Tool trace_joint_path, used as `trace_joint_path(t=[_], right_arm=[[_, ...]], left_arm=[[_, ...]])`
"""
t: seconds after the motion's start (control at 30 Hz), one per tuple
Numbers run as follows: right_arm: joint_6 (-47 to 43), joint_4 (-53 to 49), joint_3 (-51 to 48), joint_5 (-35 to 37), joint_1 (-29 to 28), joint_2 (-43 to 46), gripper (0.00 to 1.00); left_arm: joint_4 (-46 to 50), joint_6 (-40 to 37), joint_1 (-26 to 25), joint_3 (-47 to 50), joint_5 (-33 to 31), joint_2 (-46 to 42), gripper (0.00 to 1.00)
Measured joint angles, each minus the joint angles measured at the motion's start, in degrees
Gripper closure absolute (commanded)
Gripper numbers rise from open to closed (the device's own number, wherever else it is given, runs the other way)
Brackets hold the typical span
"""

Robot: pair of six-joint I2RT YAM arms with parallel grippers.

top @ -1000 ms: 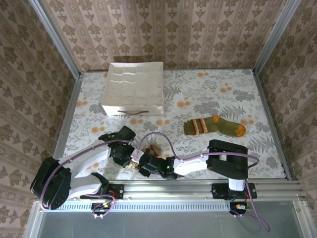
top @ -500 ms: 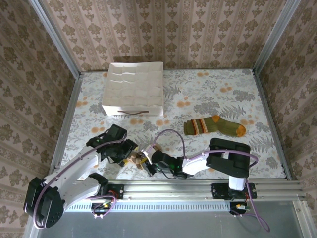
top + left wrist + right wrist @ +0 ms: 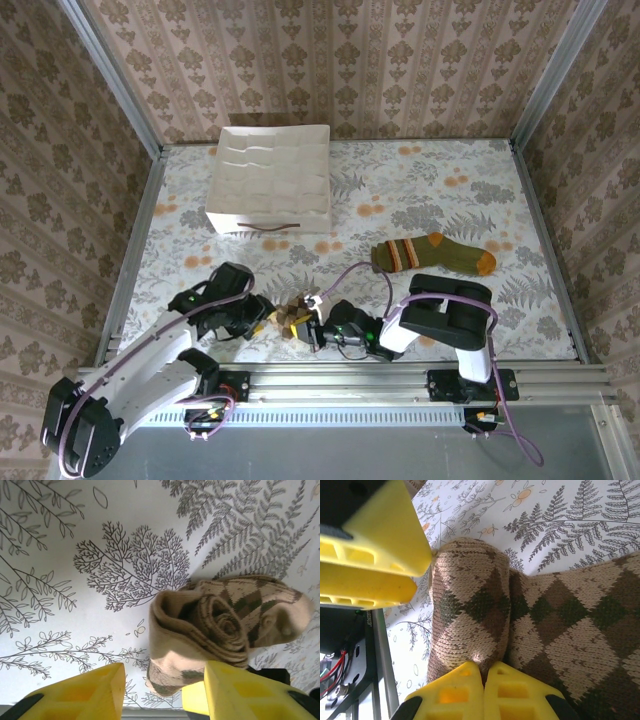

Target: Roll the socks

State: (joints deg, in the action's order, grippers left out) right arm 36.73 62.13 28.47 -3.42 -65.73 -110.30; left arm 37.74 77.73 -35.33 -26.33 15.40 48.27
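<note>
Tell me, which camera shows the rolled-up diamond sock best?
The left wrist camera. It looks at the sock end-on, so the spiral of the roll shows clearly. The right wrist camera shows the sock's diamond-patterned side up close, but not the spiral. The top camera shows the sock as a small lump.

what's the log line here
tan-and-brown argyle fabric sock: partly rolled | left gripper: open | right gripper: shut on it | olive-green orange-toed fabric sock: flat, untouched
</note>
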Motion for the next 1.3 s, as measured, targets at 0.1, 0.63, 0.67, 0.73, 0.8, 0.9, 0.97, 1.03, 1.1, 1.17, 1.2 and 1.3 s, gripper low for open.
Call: trace_joint_path(t=[0.1,0.63,0.67,0.73,0.8,0.9,0.97,1.03,1.1,1.17,1.2,1.3], right_arm=[[1.16,0.9,-0.7,-0.33,0.59,-0.09,1.0],[4.24,1.31,-1.46,-3.8,2.8,-0.07,1.0],[4.26,1.2,-1.42,-4.09,2.93,-0.07,1.0],[4.42,0.96,-1.31,-4.66,3.23,-0.07,1.0],[4.68,0.83,-1.2,-5.44,3.63,-0.07,1.0],[5.33,0.48,-1.07,-6.6,4.2,-0.09,1.0],[5.57,0.39,-1.01,-7.32,4.5,-0.09,1.0],[5.73,0.24,-0.87,-7.76,4.72,-0.13,1.0],[5.95,0.07,-0.76,-7.98,4.83,-0.2,1.0],[6.05,-0.04,-0.66,-8.39,5.01,-0.24,1.0],[6.16,-0.09,-0.57,-8.72,5.18,-0.31,1.0],[6.6,-0.42,-0.39,-9.44,5.6,-0.33,1.0]], left_arm=[[-1.42,0.0,-1.18,0.52,-0.11,0.79,0.5],[-4.57,-2.23,-4.46,-1.07,-3.61,4.2,0.39],[-4.81,-2.23,-4.46,-1.16,-3.74,3.56,0.39],[-5.11,-2.23,-4.46,-1.16,-3.82,3.3,0.39],[-5.49,-2.23,-4.59,-1.16,-3.82,3.82,0.38],[-6.73,-2.4,-4.83,-1.16,-3.67,4.98,0.38],[-7.85,-2.49,-4.83,-1.16,-3.56,6.29,0.39],[-9.2,-2.73,-4.85,-1.16,-3.21,8.35,0.4],[-10.84,-2.86,-5.01,-1.16,-2.97,10.64,0.42],[-12.33,-3.06,-5.33,-1.16,-2.8,12.74,0.45],[-12.98,-3.23,-5.53,-1.16,-2.73,13.73,0.47],[-15.28,-3.93,-6.01,-1.16,-2.51,17.07,0.55]])
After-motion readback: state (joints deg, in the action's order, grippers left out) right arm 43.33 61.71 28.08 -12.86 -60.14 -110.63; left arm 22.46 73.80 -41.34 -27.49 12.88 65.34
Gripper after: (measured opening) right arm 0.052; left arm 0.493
